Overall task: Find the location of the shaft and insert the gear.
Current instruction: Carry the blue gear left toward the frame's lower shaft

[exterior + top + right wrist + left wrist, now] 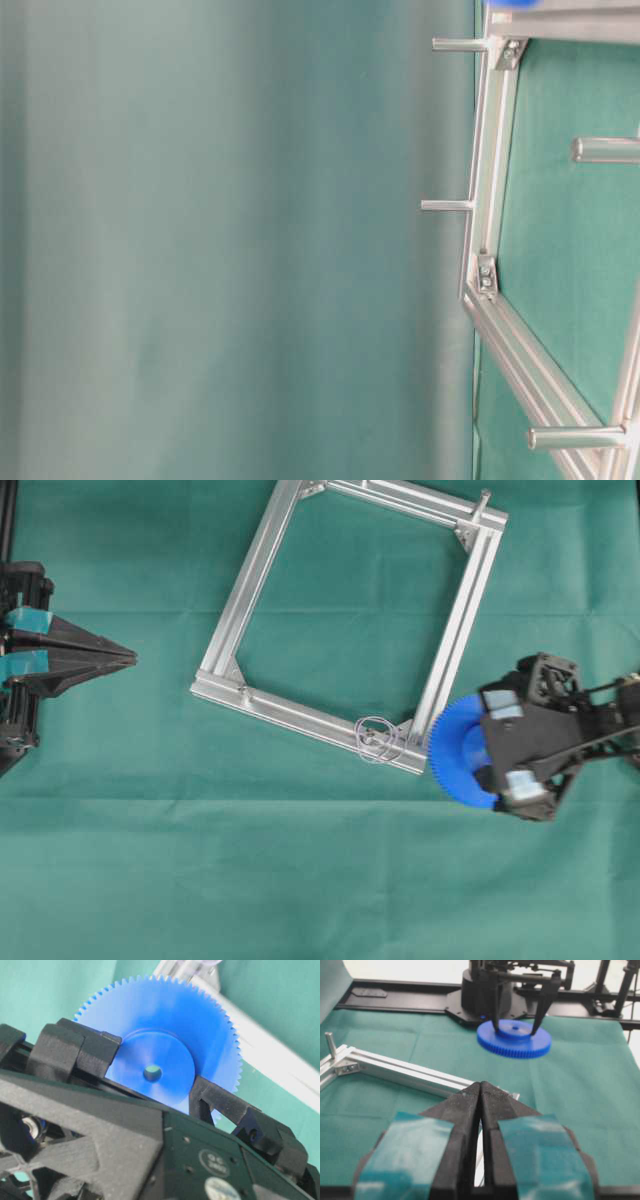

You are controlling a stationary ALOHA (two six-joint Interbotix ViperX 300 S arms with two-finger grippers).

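The blue gear (455,750) is held well above the cloth, just right of the frame's near right corner. My right gripper (478,756) is shut on the gear's raised hub (152,1072), with one finger on each side of it. The gear also shows in the left wrist view (514,1038) under the right arm. The shaft (375,738), a short pin ringed by grey wire loops, stands on the frame's near rail, a short way left of the gear. My left gripper (130,658) is shut and empty at the far left, its tips (480,1085) pointing at the frame.
The square aluminium frame (262,555) lies tilted on the green cloth. Bare pins stand at its far right corner (484,500) and near left corner (243,692). A frame rail (280,1060) runs just beyond the gear. Several pins (450,205) show in the table-level view.
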